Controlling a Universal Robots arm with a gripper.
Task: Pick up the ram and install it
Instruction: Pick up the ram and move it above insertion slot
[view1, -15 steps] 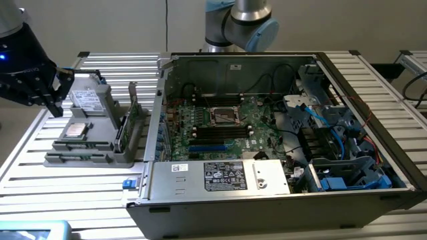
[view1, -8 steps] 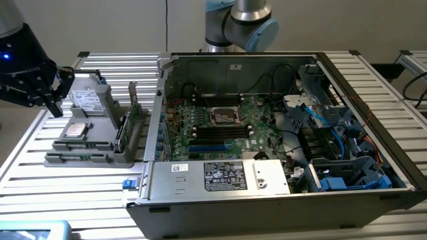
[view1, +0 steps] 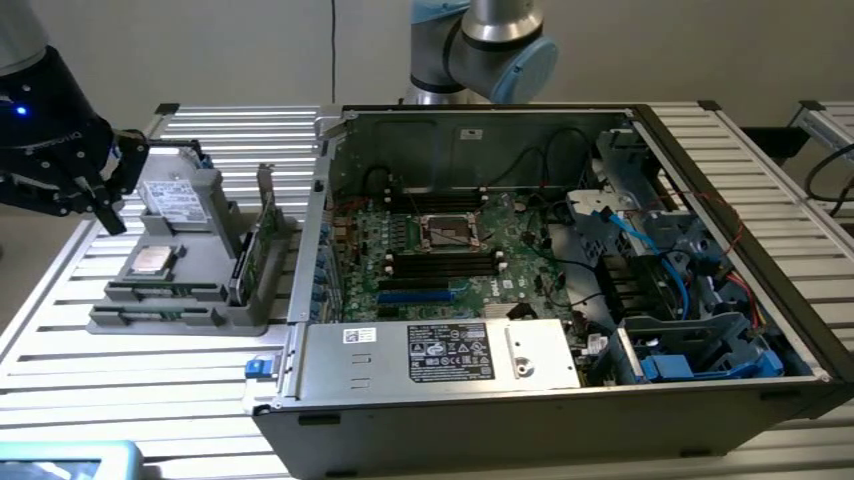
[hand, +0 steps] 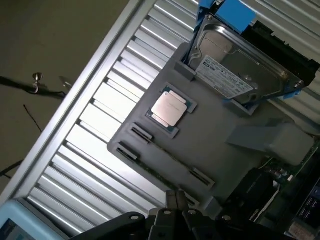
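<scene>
Slatted metal table (view1: 134, 360) — grey tray (view1: 160, 322), computer case (view1: 441, 430), closed tool (hand: 175, 197)

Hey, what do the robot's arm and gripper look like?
The arm has rounded silver-grey joints with pale blue caps. Its wrist end is a bulky black housing with a small blue light. The gripper is black, with slim dark metal fingers.
</scene>
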